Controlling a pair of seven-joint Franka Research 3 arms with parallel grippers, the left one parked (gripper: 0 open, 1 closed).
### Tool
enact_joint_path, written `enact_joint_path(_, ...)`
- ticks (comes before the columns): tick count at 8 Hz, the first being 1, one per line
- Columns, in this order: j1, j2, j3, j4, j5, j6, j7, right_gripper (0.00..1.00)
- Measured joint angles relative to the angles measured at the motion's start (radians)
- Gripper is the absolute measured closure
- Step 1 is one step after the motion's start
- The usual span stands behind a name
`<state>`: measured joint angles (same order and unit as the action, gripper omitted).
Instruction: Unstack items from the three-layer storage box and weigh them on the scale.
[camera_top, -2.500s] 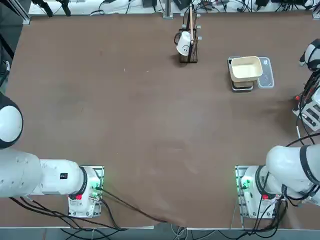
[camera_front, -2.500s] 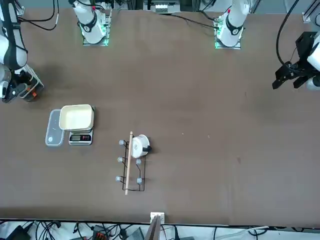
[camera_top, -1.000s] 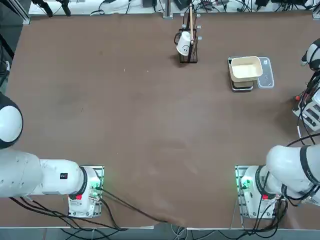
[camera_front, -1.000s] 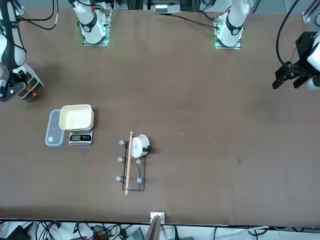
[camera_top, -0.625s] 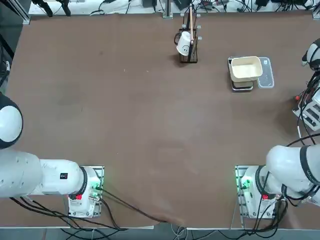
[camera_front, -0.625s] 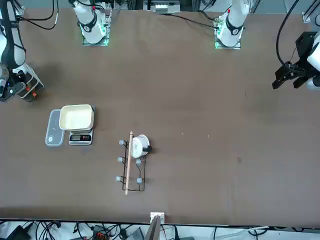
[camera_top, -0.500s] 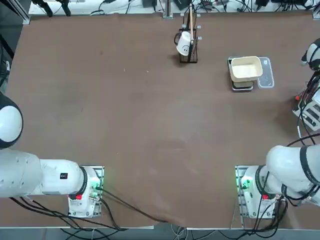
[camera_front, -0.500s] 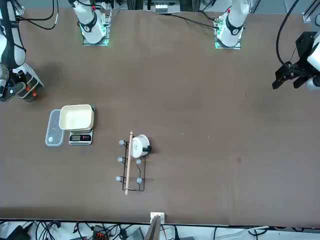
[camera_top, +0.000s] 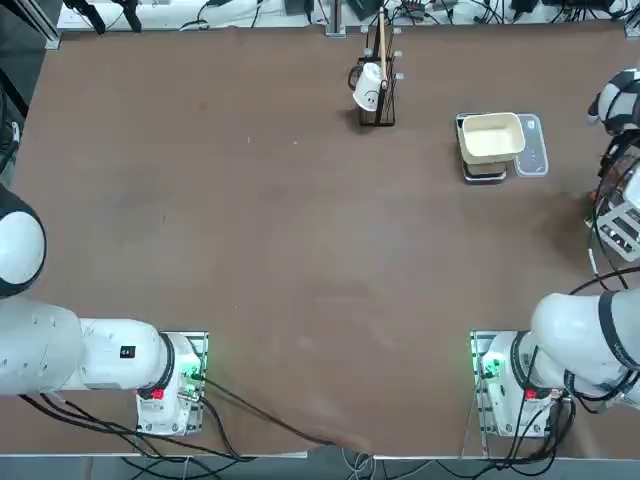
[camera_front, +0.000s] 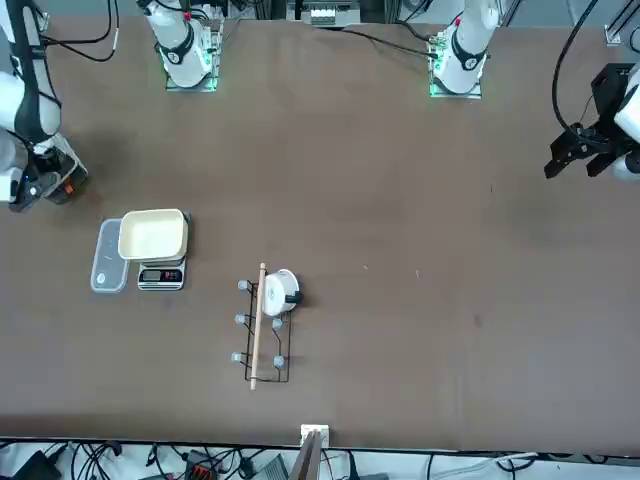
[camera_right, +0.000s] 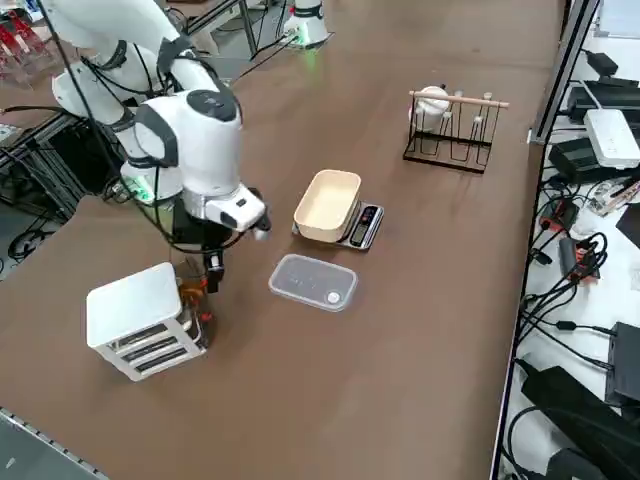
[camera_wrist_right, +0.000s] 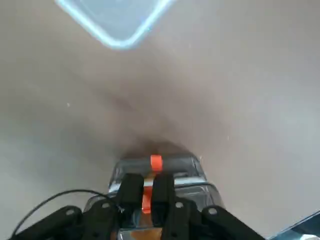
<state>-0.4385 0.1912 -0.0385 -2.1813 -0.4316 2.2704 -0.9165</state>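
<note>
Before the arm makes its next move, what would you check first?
1. Right gripper shut on the orange tab of the storage box: ok.
2. Bowl sits on the scale and is empty: ok.
3. Clear panel lies flat on the table beside the scale, not covering the bowl: ok.
4. Items showing inside the storage box: cannot tell.
</note>
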Motion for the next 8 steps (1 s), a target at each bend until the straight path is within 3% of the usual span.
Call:
enact_joint_path(4, 0.092, 0.012, 0.010, 0.025, 0.022, 0.000, 0.052, 0.89)
enact_joint_path(5, 0.092, 0.013, 0.010, 0.030, 0.028, -0.004, 0.052, 0.83)
enact_joint_path(8, 0.091, 0.008, 0.011, 0.084, 0.037, -0.079, 0.051, 0.31)
